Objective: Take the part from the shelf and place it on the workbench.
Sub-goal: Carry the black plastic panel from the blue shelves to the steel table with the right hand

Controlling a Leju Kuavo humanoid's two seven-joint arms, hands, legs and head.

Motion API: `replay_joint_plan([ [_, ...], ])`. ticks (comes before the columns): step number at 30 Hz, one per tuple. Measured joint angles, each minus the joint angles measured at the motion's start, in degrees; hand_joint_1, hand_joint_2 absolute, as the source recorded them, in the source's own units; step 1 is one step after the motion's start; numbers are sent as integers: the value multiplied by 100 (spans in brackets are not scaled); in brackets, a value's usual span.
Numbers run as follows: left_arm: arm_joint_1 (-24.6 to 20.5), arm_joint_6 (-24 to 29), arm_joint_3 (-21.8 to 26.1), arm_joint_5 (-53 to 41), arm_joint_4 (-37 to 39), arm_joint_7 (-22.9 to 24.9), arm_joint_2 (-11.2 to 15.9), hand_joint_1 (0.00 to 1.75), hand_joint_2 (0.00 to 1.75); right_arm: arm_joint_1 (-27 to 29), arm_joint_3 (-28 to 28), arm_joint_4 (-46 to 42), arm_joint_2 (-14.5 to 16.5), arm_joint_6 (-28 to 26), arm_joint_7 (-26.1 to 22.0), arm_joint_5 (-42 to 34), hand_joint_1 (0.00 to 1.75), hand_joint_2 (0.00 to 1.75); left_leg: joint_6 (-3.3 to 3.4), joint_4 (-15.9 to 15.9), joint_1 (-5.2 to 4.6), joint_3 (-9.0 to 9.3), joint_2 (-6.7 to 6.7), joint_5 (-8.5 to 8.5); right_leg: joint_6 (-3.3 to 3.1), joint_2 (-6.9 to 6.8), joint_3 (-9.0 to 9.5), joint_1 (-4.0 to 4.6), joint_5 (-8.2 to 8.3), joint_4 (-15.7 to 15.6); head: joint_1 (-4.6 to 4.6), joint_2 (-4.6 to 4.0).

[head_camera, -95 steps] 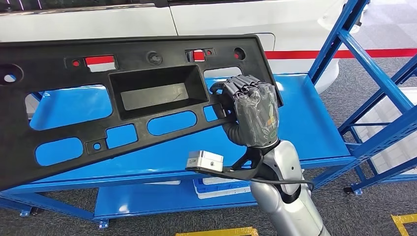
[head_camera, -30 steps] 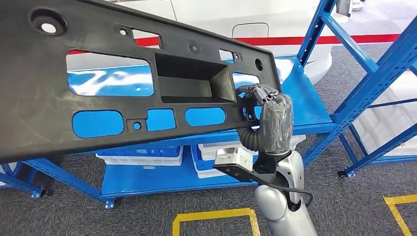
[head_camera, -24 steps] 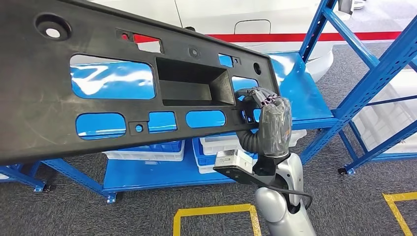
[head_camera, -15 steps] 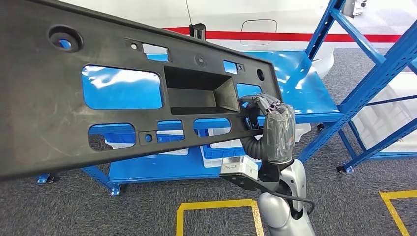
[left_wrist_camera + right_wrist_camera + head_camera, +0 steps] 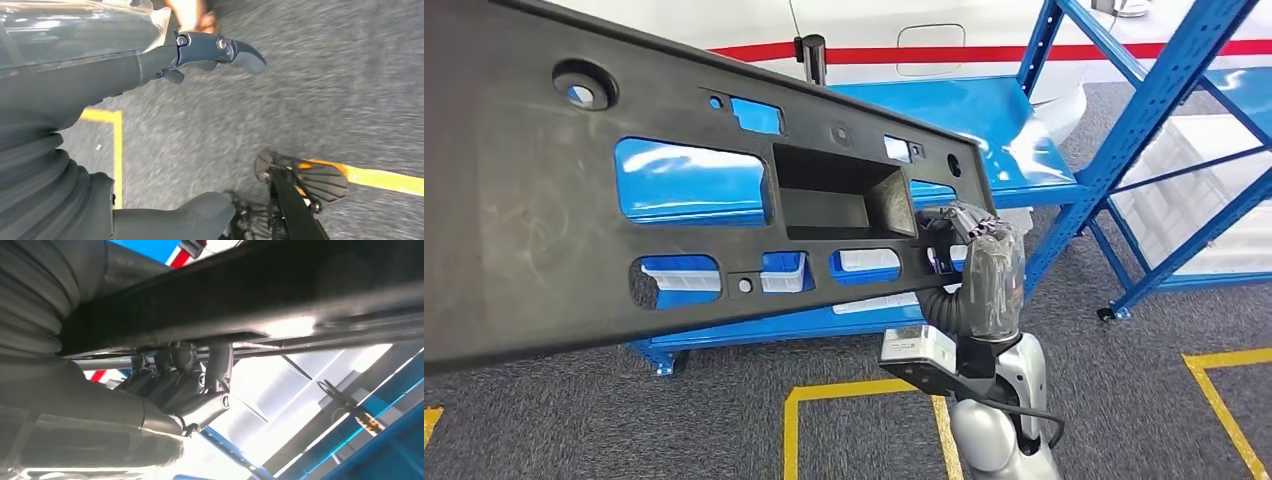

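Head view: right robot hand (image 5: 977,262) grasps the black part (image 5: 624,190) at its end, held tilted above the floor, in front of the blue shelf (image 5: 984,130).
Left wrist view: left robot hand (image 5: 150,55) over grey floor (image 5: 310,100), fingers extended, grasping nothing.
Right wrist view: fingers (image 5: 220,362) hooked over the part's edge.

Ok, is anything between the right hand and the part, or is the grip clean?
Nothing visible stands between them. The right hand already grips the black part at its right end, fingers hooked through an opening near the edge. The part is lifted off the blue shelf. No workbench is in view, so that stretch cannot be judged.
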Motion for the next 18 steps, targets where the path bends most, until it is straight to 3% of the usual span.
replay_joint_plan([
  [1,-1,8,19,19,1,8,-3,0,175,16,-1,0,19,2,-11,-13,175,175,-33,454,14,-96,0,-298,-15,-4,-75,0,74,6,-5,-1],
  [2,-2,12,34,25,1,9,-5,0,175,32,-2,1,32,2,-18,-20,175,175,-64,866,30,-157,1,-451,-2,-9,-147,0,143,14,-8,0],
  [3,-4,14,49,33,0,9,-7,0,175,48,-3,1,40,2,-21,-25,175,175,-89,1125,50,-148,2,-445,20,-15,-223,-4,199,24,-7,0],
  [4,-5,16,65,38,-1,10,-7,0,175,63,-3,1,42,3,-23,-30,175,175,-109,1165,73,-38,3,-318,44,-21,-293,-11,244,39,-7,0],
  [5,-5,19,82,44,-1,14,-6,0,175,73,-4,1,43,7,-25,-37,175,175,-125,970,98,185,5,-155,70,-26,-355,-22,278,66,-8,0],
  [7,-9,25,119,75,-2,25,-9,0,175,80,-5,-1,49,32,-35,-63,175,175,-133,125,134,845,-1,21,116,-28,-470,-23,320,163,-14,-1],
  [9,-19,38,149,120,-2,38,-16,0,175,84,-6,-1,67,60,-56,-97,175,175,-105,-542,135,1286,-7,-32,182,-28,-564,5,361,265,-15,-1],
  [12,-30,62,179,164,-2,46,-26,0,175,92,-7,1,81,69,-89,-120,175,175,-80,-684,109,1329,-9,-77,278,-30,-638,17,428,301,-12,-1],
  [16,-35,71,198,177,-2,46,-31,0,175,99,-6,1,86,69,-104,-124,175,175,-72,-702,101,1303,-7,-72,325,-28,-661,23,460,303,-14,0],
  [17,-38,73,215,181,-2,48,-41,0,175,112,-5,1,86,69,-113,-128,175,175,-23,-741,104,1261,0,-42,336,-23,-722,31,404,356,-9,1],
  [18,-42,77,239,187,-2,50,-51,0,175,132,-4,2,86,69,-122,-134,175,175,64,-776,88,1137,13,56,325,-14,-870,35,133,763,11,1],
])
